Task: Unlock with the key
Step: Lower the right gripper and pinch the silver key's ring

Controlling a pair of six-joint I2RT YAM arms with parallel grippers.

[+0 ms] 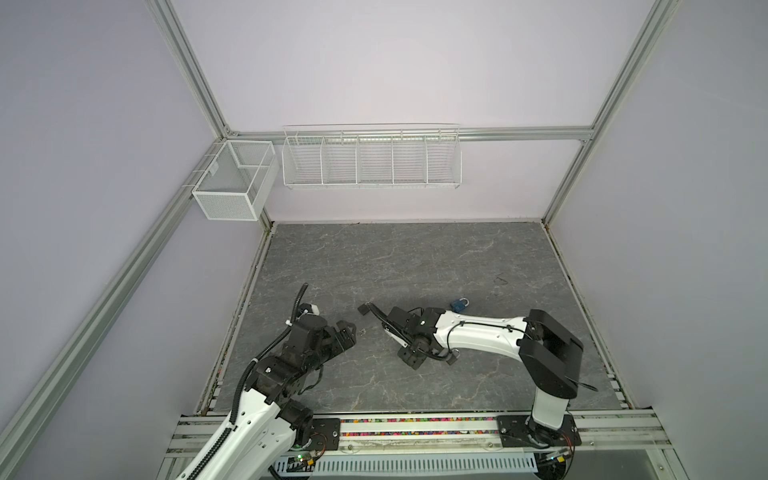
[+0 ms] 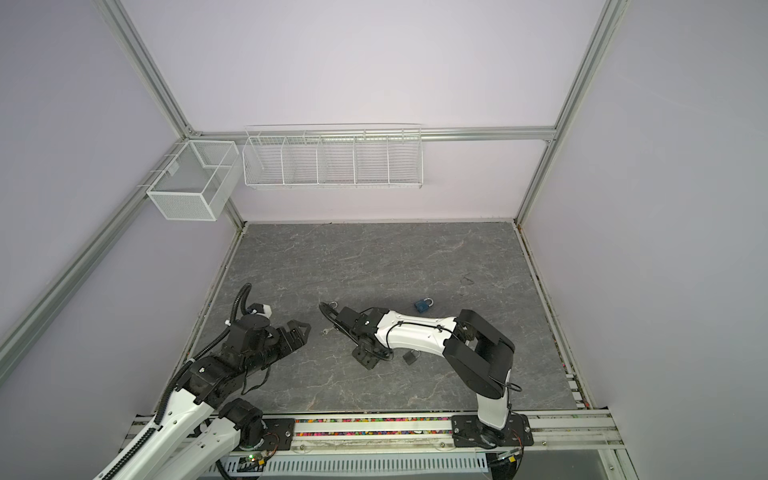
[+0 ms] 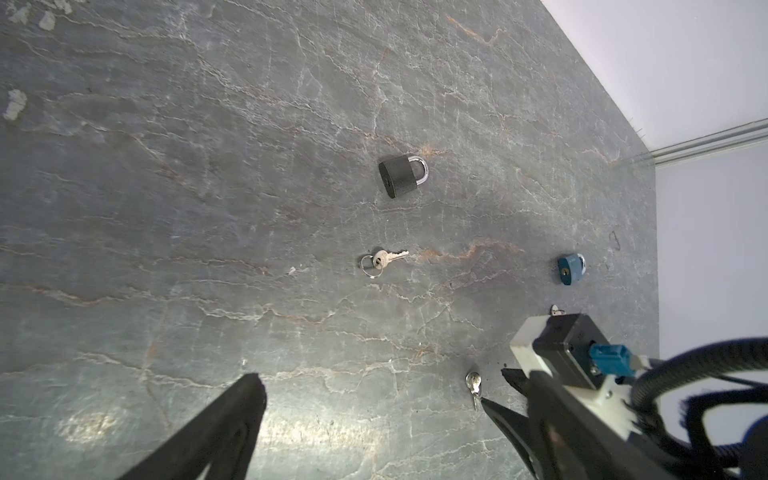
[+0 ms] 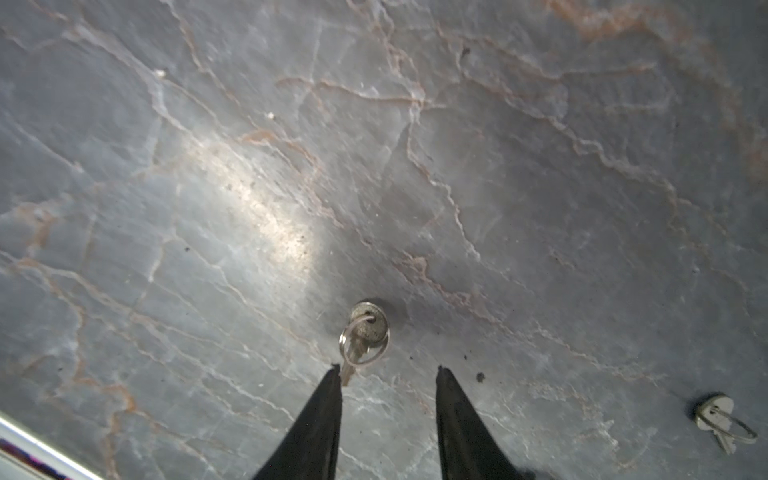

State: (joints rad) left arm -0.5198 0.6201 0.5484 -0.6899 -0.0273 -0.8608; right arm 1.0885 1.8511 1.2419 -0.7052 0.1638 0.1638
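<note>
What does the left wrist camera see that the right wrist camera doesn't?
Only the left wrist view: the black padlock, the blue padlock and a pale wall. Only the right wrist view: a shiny metal strip. Both: the grey table, the right hand, open, and the key at its tips.

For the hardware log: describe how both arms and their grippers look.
The left arm and right arm have white shells with black joints and bases. A ribbed black conduit runs along the left one; thin black cables cross the right. The left gripper and right gripper are black, with tapered pointed fingers.
</note>
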